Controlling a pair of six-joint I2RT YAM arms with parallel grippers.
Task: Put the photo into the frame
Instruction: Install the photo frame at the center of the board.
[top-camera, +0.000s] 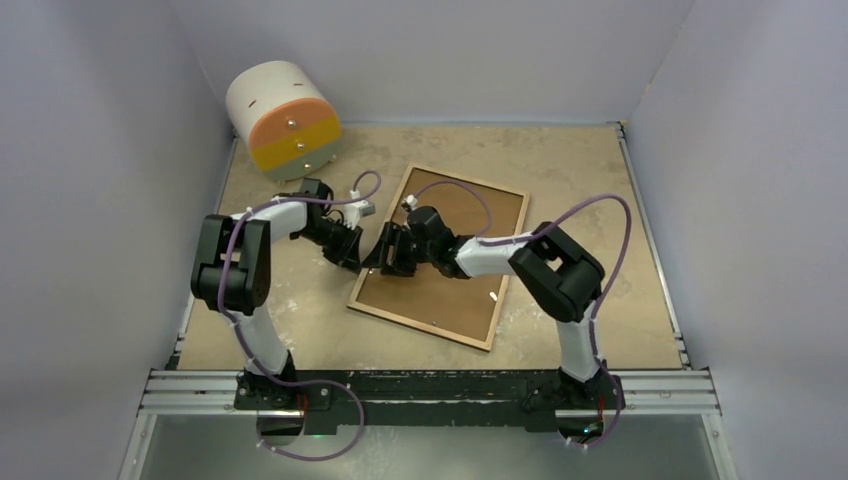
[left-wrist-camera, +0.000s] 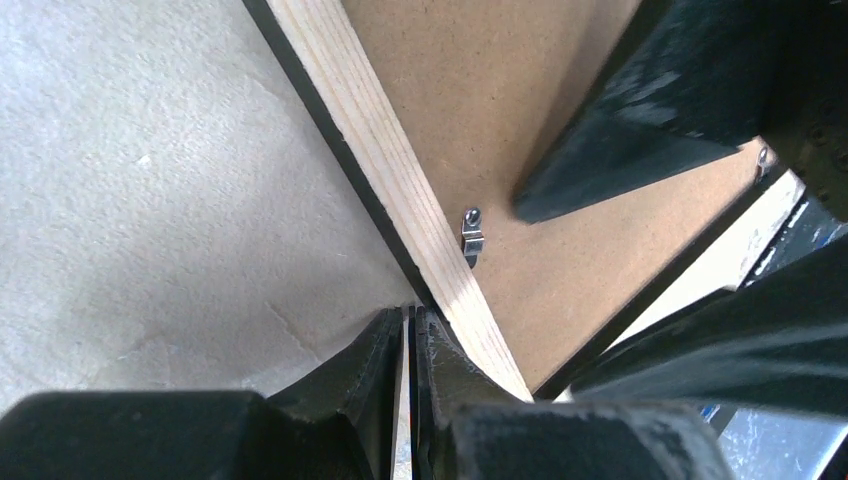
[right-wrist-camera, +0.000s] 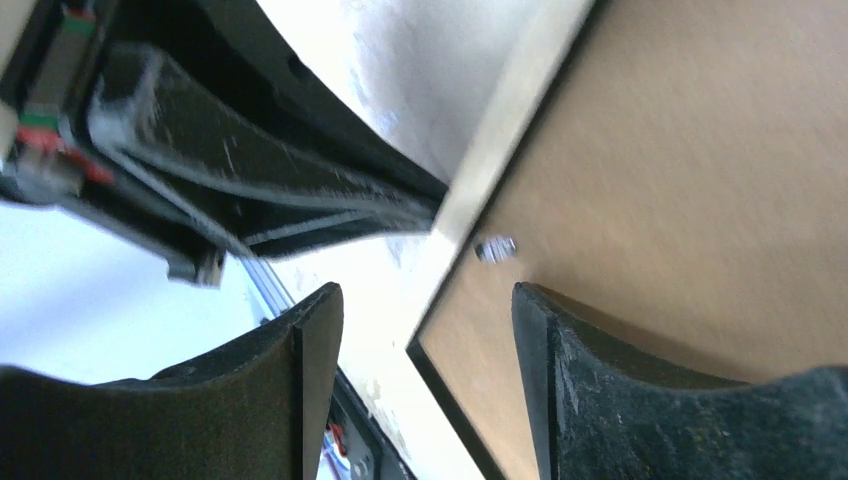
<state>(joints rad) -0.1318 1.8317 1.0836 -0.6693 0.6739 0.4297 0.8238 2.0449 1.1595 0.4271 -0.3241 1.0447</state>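
The frame (top-camera: 420, 326) lies face down on the table, with its light-wood back rim (left-wrist-camera: 400, 180) up and the brown backing panel (top-camera: 430, 295) inside it. The photo is not in view. My left gripper (top-camera: 352, 252) is shut, its tips (left-wrist-camera: 410, 315) touching the frame's black left edge; only a thin pale slit shows between the fingers. My right gripper (top-camera: 390, 258) is open and empty (right-wrist-camera: 422, 295) over the same edge, with one finger over the panel (right-wrist-camera: 700, 150) and the other over the table. A small metal clip (left-wrist-camera: 472, 235) sits on the panel just inside the rim between the two grippers.
A white cylinder with an orange and yellow face (top-camera: 283, 118) stands at the back left. White walls close in the table on three sides. A metal rail (top-camera: 430, 385) runs along the near edge by the arm bases.
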